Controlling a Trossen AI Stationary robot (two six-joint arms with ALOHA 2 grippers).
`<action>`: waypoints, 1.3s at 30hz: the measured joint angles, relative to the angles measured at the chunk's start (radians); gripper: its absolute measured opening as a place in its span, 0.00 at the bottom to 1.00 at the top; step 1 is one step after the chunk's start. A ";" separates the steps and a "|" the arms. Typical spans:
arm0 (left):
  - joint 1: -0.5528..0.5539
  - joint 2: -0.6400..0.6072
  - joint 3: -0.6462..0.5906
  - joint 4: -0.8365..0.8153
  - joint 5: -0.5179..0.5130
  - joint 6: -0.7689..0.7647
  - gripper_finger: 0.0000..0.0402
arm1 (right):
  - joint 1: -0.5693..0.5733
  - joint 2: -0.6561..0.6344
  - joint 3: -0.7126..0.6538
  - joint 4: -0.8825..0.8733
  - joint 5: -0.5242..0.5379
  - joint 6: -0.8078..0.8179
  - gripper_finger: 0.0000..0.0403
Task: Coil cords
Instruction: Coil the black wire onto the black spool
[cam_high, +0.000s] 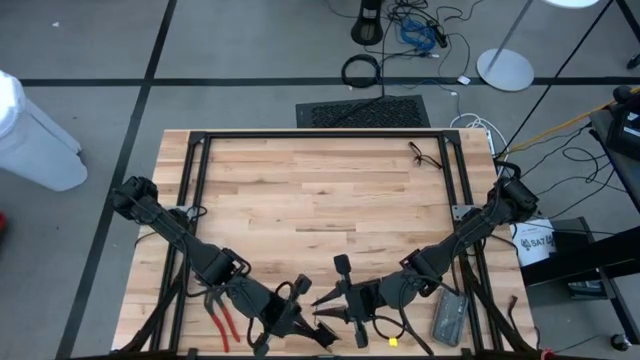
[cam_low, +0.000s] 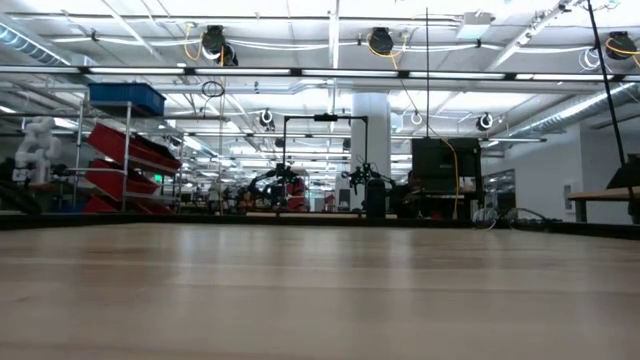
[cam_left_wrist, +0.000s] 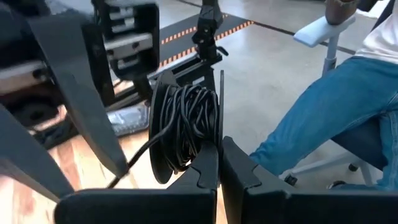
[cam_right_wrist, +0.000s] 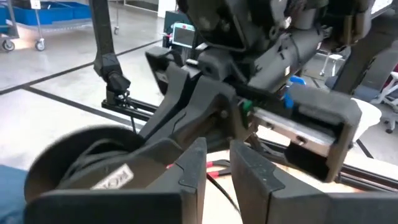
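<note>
The cord (cam_left_wrist: 186, 118) is thin and black and is wound on a small dark reel (cam_right_wrist: 81, 158). A loose strand (cam_left_wrist: 134, 160) trails away from the reel. My left gripper (cam_left_wrist: 219, 165) is shut on the reel at the table's near edge (cam_high: 312, 328). My right gripper (cam_right_wrist: 217, 165) faces it closely from the right (cam_high: 326, 300). Its fingers stand a little apart with nothing between them. The low view shows neither gripper nor the cord. My left gripper pinches the rim of one thin reel flange (cam_left_wrist: 221, 140) between its two fingertips, which come in roughly level. The reel stands on edge beyond the fingers, lifted clear of the table, with the wound cord beside the held flange.
Red-handled pliers (cam_high: 222, 320) lie near the left arm and a grey flat device (cam_high: 450, 318) near the right arm. A small dark cord piece (cam_high: 425, 155) lies at the far right. A seated person's leg (cam_left_wrist: 336, 106) shows just past the near edge.
</note>
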 joint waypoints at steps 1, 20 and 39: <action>0.000 0.000 0.000 0.006 0.006 0.010 0.01 | 0.000 0.000 0.000 -0.003 -0.001 -0.002 0.15; -0.002 -0.002 0.000 0.149 0.015 0.065 0.01 | 0.001 -0.083 0.000 -0.387 0.182 0.200 0.15; 0.010 -0.068 0.000 0.144 -0.278 0.064 0.01 | 0.210 -0.104 -0.183 -0.273 0.691 0.509 0.15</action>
